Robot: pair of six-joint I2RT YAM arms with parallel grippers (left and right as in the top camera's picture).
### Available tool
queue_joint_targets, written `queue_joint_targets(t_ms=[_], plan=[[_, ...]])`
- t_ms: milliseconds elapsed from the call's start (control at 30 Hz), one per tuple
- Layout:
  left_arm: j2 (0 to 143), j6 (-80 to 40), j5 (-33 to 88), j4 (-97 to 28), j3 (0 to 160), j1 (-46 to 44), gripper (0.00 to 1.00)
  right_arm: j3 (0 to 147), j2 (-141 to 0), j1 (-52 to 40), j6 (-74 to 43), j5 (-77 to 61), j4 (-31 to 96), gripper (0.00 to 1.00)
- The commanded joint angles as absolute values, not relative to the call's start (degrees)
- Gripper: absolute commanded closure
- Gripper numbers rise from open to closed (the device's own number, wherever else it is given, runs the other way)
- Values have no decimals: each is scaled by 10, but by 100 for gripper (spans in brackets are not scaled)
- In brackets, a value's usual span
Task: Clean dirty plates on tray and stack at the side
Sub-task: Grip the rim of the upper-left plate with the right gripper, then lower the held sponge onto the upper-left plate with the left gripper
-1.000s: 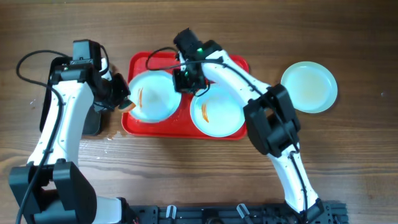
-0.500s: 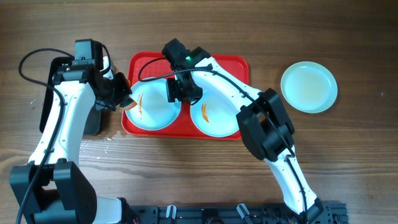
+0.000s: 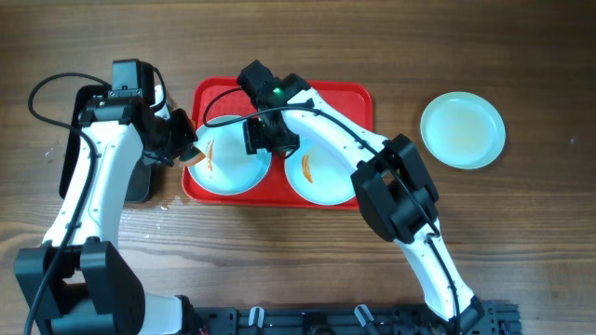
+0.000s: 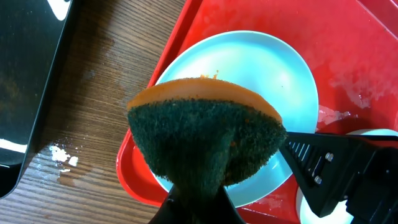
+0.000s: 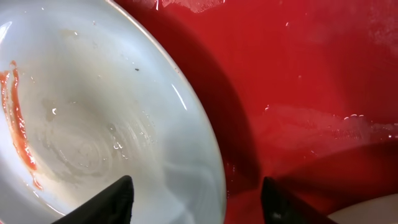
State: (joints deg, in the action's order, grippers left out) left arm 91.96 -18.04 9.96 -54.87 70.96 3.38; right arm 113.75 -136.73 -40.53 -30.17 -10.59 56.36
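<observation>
Left hand (image 4: 198, 208): clamped on folded sponge (image 4: 205, 140), coarse green scourer, orange backing. Right hand (image 5: 196, 200): spread open, empty, astride glossy round plate (image 5: 93, 124) rim, seen only from wrist

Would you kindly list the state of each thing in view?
Left plate: on tray, orange smear.
Right plate: on tray, orange smear.
Third plate: on table, no smear visible.
Sponge: held by left gripper, over left plate.
Right gripper: open, straddling left plate's rim.
Tray: wet patches.

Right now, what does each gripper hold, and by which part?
Left gripper pinches the sponge by its green side. Right gripper holds nothing; open jaws straddle a plate rim.
</observation>
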Motion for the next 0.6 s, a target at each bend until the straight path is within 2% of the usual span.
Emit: queue_joint_targets(t_ms=[0, 33, 67, 167, 200, 233, 433, 567], plan=[[914, -169, 107, -548, 704, 32, 96, 1139, -1375, -411, -302, -94, 563, 50], [914, -169, 107, -548, 704, 32, 96, 1139, -1375, -414, -302, -94, 560, 56], [914, -169, 107, -548, 704, 32, 96, 1139, -1376, -419, -302, -93, 557, 70], [914, -169, 107, -549, 704, 32, 96, 1139, -1385, -423, -302, -83, 553, 76], [914, -169, 107, -549, 704, 32, 96, 1139, -1393, -422, -302, -83, 552, 88], [914, -169, 107, -548, 704, 32, 96, 1139, -1401, -422, -302, -83, 553, 96], [914, -169, 123, -547, 704, 21, 96, 1139, -1404, -415, -300, -59, 556, 96], [914, -169, 122, -524, 703, -35, 96, 1141, -1404, -376, -301, -58, 588, 96]])
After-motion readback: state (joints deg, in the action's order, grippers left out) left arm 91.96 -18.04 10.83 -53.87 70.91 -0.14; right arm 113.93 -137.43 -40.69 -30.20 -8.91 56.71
